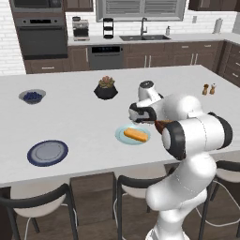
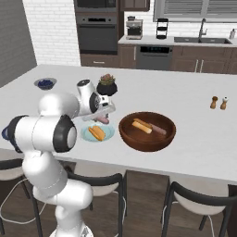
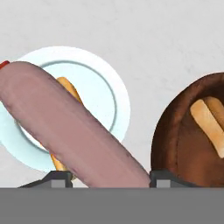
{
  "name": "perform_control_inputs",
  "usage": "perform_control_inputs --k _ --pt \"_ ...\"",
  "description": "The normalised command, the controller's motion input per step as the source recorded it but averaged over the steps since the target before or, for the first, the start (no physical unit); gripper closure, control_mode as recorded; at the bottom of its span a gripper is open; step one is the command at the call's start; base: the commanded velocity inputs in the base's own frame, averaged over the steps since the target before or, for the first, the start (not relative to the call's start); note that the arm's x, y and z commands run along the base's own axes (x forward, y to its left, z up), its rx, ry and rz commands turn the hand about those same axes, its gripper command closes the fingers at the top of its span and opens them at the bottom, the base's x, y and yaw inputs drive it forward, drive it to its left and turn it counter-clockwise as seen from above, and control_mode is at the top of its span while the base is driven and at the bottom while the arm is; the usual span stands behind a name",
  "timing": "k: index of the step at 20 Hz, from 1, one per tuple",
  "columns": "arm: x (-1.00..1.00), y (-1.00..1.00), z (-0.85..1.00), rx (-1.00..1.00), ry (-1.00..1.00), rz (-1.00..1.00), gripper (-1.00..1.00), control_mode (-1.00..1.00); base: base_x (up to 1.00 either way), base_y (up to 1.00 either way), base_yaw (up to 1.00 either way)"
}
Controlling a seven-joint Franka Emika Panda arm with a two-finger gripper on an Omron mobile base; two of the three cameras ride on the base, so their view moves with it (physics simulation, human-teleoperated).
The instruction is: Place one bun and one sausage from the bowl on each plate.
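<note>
My gripper (image 2: 102,118) is shut on a pinkish-brown sausage (image 3: 74,131) and hangs just above the pale teal plate (image 1: 121,133). A golden bun (image 1: 136,135) lies on that plate, partly hidden under the sausage in the hand view. To the right, the dark wooden bowl (image 2: 147,139) holds another bun (image 2: 142,126) and a second sausage (image 2: 159,130). The grey-blue plate with the navy rim (image 1: 47,153) lies bare at the counter's front left.
A small grey bowl of blue berries (image 1: 32,96) and a black plant pot (image 1: 106,89) stand further back on the white island. Salt and pepper shakers (image 2: 218,102) are at the far right. Stools line the front edge.
</note>
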Motion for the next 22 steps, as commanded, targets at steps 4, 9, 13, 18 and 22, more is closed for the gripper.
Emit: perform_control_inputs --k 4,9,13,18,22 --pt "0.44 0.25 -0.69 0.00 0.13 0.03 1.00 -1.00 0.00 0.00 0.00" --pt "0.52 -0.04 -0.18 0.00 0.02 0.00 1.00 -1.00 0.00 0.00 0.00" --pt "0.00 0.00 -0.71 0.00 0.14 0.00 1.00 -1.00 0.00 0.00 0.00" --pt "0.10 0.00 -0.38 0.00 0.02 0.00 -1.00 -1.00 0.00 0.00 0.00" --pt "-0.01 0.00 0.14 0.01 0.00 0.00 -1.00 -1.00 0.00 0.00 0.00"
